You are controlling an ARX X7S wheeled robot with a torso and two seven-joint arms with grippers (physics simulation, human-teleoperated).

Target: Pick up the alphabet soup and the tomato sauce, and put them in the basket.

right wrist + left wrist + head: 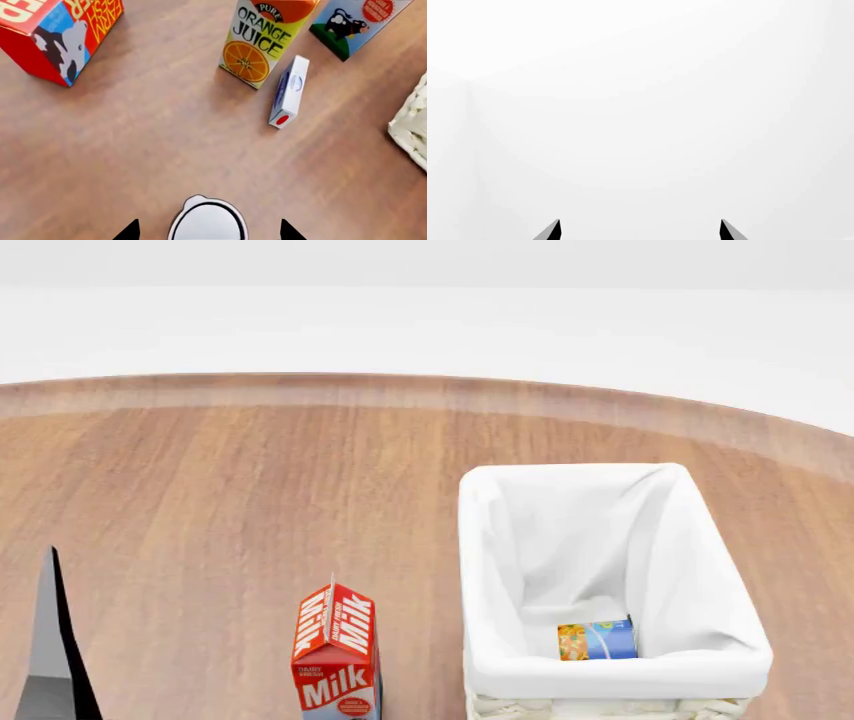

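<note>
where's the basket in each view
Head view: the basket sits at lower right, with the alphabet soup lying inside near its front wall.
Right wrist view: only a woven corner of it shows at the right edge.
Left wrist view: not in it; only blank white beyond two dark finger tips.
Shared landmark: the wooden table, also seen in the right wrist view.

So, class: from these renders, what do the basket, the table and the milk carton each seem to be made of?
Basket: woven cream wicker, judging by the braided strands at its base, lined with matte white cloth that folds softly over the rim.
Table: wood or a wood-look laminate, with streaky brown grain and a faint sheen.
Milk carton: probably printed paperboard, with a gabled, creased top and flat printed faces.
</note>
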